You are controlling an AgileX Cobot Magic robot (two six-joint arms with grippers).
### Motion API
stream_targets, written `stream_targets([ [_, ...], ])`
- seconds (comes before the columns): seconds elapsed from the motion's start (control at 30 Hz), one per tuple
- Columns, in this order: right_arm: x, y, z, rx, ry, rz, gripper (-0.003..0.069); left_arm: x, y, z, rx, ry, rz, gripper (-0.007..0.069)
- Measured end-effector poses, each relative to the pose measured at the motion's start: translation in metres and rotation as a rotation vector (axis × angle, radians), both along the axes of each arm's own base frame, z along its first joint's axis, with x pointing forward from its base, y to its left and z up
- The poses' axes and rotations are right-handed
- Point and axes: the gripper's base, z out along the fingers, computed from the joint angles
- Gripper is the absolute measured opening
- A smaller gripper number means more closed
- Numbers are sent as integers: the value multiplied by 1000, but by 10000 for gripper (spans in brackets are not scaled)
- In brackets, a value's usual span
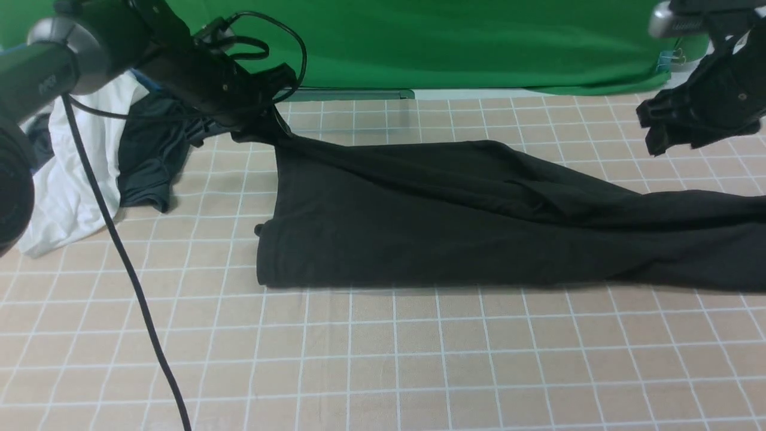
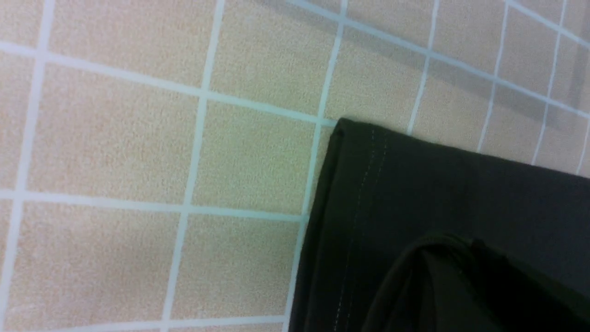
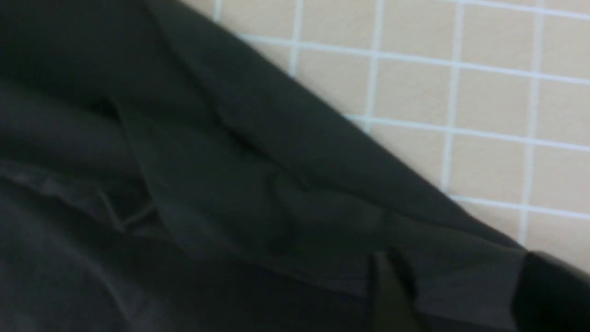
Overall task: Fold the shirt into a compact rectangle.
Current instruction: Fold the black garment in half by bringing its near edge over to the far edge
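Green backdrop (image 1: 449, 42) behind, checked worktop (image 1: 383, 359) in front. At far left a white garment (image 1: 72, 185) and a dark garment (image 1: 149, 155) are bunched, out of play. Next, the left fingers (image 1: 263, 123) are seen clamped shut on the far left corner of the shirt (image 1: 449, 227), cloth drawn up to them. Across the middle the shirt is laid as a long band, running off the right edge. The right fingers (image 1: 664, 129), raised at far right, are open and empty. For a clean fold, both far corners should be lifted level and carried together, hem taut.
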Motion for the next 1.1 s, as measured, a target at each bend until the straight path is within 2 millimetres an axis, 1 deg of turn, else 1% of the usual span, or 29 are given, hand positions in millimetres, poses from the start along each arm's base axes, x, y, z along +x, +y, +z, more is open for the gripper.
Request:
stream_targets([
  [0.03, 1, 4, -4, -3, 11, 31, 256, 1, 0, -2, 0, -2, 2, 31],
  [0.07, 1, 4, -5, -2, 13, 36, 231, 1, 0, -3, 0, -3, 4, 31],
  [0.1, 2, 8, -7, -3, 18, 55, 182, 2, 0, -5, 1, -1, 6, 31],
  [0.13, 2, 14, -10, -7, 26, 86, 106, 3, 0, -9, 1, 2, 9, 31],
  [0.17, 2, 17, -12, -8, 32, 100, 69, 4, 0, -11, 1, 4, 11, 31],
  [0.2, 2, 24, -14, -9, 37, 122, 46, 4, 0, -15, 2, 10, 11, 31],
  [0.27, 2, 33, -19, -19, 55, 165, 50, 5, 0, -16, 3, 11, 13, 31],
  [0.3, 2, 38, -23, -23, 65, 186, 71, 5, 0, -17, 3, 9, 14, 31],
  [0.33, 3, 44, -27, -26, 77, 208, 115, 5, 0, -17, 3, 8, 15, 31],
  [0.37, 3, 44, -28, -27, 80, 210, 124, 5, 0, -17, 3, 8, 15, 31],
  [0.4, 3, 52, -35, -29, 102, 234, 210, 5, 0, -17, 4, 7, 15, 31],
  [0.43, 3, 56, -39, -31, 111, 244, 244, 5, 0, -17, 4, 7, 15, 31],
  [0.5, 4, 64, -48, -33, 129, 265, 358, 5, 0, -17, 4, 7, 15, 31],
  [0.53, 4, 67, -51, -34, 134, 272, 392, 5, 0, -17, 4, 6, 16, 31],
  [0.6, 5, 71, -56, -34, 143, 280, 421, 5, 0, -17, 4, 6, 16, 31],
  [0.67, 6, 72, -60, -35, 148, 283, 421, 5, 0, -17, 4, 6, 16, 31],
  [0.77, 8, 73, -64, -35, 144, 281, 379, 5, 0, -17, 4, 6, 16, 31],
  [0.83, 10, 73, -67, -34, 138, 278, 327, 5, 0, -17, 5, 6, 15, 31],
  [0.87, 10, 73, -68, -34, 139, 276, 321, 5, 0, -17, 5, 6, 15, 31],
  [0.9, 12, 74, -71, -31, 130, 268, 274, 5, 0, -17, 5, 6, 15, 31],
  [0.93, 13, 74, -72, -29, 132, 263, 262, 5, 0, -17, 5, 6, 15, 31],
  [1.0, 15, 74, -78, -25, 134, 250, 208, 5, 0, -17, 6, 6, 15, 31],
  [1.1, 17, 75, -87, -27, 148, 249, 153, 6, 0, -17, 7, 5, 15, 31],
])
